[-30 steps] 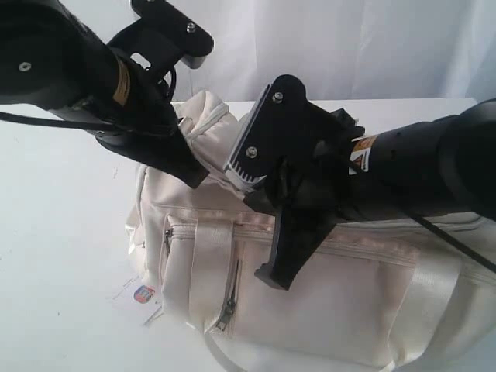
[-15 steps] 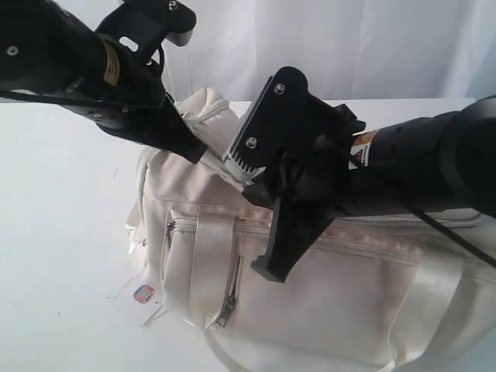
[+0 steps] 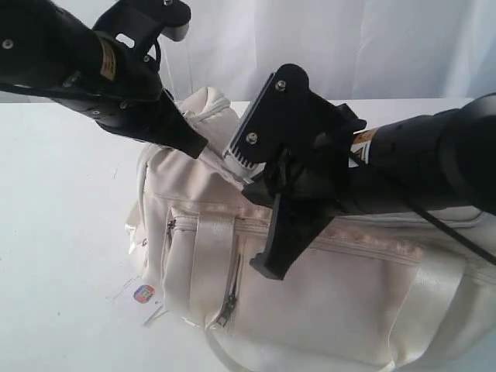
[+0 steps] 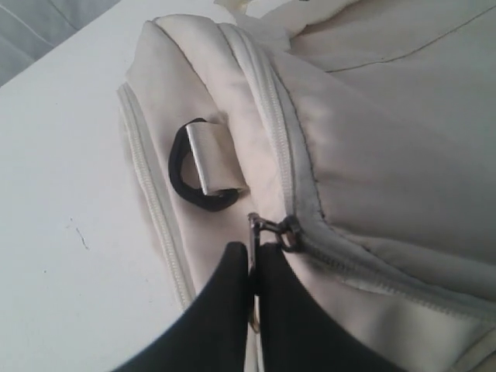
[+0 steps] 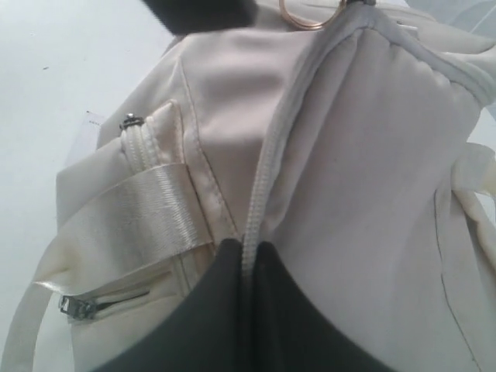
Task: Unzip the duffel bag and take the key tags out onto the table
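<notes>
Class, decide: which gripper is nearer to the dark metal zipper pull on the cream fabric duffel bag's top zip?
Left. The left gripper is shut on the zipper pull itself; the right gripper pinches the zip seam of the duffel bag farther along.

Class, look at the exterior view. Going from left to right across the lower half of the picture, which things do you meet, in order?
paper tag → pocket zip pull → right gripper → wide strap
</notes>
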Controlling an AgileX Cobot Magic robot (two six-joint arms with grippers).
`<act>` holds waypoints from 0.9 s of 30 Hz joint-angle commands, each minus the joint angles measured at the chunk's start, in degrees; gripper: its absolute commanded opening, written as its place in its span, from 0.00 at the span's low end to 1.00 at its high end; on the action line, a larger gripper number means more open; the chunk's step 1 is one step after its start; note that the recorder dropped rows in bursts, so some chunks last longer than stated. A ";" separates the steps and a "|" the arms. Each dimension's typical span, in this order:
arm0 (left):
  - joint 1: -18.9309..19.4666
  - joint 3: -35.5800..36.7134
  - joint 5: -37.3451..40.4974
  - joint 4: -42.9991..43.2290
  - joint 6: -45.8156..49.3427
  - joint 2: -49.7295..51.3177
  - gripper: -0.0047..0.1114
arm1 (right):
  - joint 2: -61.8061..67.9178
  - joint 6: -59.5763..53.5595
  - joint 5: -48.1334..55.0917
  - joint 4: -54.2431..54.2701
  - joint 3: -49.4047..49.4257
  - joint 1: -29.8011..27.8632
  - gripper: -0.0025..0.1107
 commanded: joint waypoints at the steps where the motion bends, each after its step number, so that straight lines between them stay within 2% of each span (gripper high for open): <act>1: 1.62 -0.58 4.90 -5.39 9.03 -0.57 0.04 | -0.09 0.33 -0.86 -0.37 0.78 -0.10 0.04; 3: 1.62 -0.58 8.39 -10.45 14.91 -0.68 0.04 | -0.20 0.06 -3.50 -0.52 0.78 -0.10 0.11; 6: 1.62 -0.58 11.57 -13.90 18.76 -0.68 0.04 | -0.20 0.06 -5.28 -2.13 0.78 -0.10 0.29; 11: 1.62 -0.58 11.71 -14.31 19.58 -0.68 0.04 | -0.20 0.06 -3.97 -2.28 0.78 -0.10 0.68; 14: 1.62 -0.58 10.31 -14.31 19.58 -0.68 0.04 | 1.64 0.06 -4.50 -2.18 0.78 -0.10 0.66; 16: 1.62 -0.58 9.92 -14.72 19.58 -0.68 0.04 | 4.55 0.06 -6.35 -2.06 0.78 -0.10 0.60; 18: 1.62 -0.58 9.81 -14.85 19.58 -0.68 0.04 | 6.51 0.19 -7.09 -1.82 0.78 -0.10 0.52; 20: 1.62 -0.58 9.68 -14.85 19.70 -0.68 0.04 | 6.06 2.13 -7.21 -1.43 0.78 -0.10 0.36; 21: 1.62 -0.58 9.68 -14.85 19.70 -0.68 0.04 | 5.38 2.13 -7.09 -1.43 0.78 -0.10 0.32; 25: 1.62 -0.58 9.68 -14.85 19.81 -0.68 0.04 | 1.12 -0.42 -6.86 -1.43 0.78 -0.10 0.34; 27: 1.62 -0.58 9.68 -14.85 20.20 -0.68 0.04 | -0.60 -1.43 -6.86 -1.43 0.78 -0.10 0.44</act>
